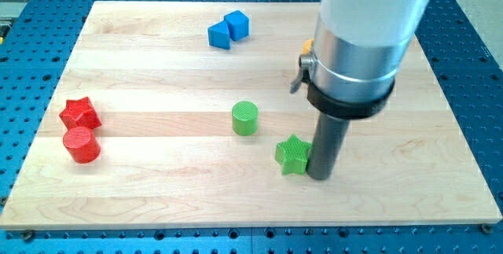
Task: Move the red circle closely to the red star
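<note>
Tip (320,175) far from upright red circle (82,145)

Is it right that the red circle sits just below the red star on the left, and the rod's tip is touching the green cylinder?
Not quite. In the camera view, my tip is against the green star, not the green cylinder, which stands apart. The red circle does sit just below the red star.

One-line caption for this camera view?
My tip touches the green star; red circle already sits against red star.
</note>
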Controlling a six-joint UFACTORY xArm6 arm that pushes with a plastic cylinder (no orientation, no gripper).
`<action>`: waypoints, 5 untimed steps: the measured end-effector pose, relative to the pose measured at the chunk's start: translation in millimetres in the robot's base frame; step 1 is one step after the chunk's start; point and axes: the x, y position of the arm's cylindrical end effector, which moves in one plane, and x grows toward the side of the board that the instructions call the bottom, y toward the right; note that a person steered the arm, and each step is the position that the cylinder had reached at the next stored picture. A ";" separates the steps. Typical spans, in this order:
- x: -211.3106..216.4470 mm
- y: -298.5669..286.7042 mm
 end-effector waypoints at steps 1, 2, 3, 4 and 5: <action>8.1 -15.2; -38.9 -42.5; -32.6 -30.4; 6.4 -2.7; 18.9 -114.2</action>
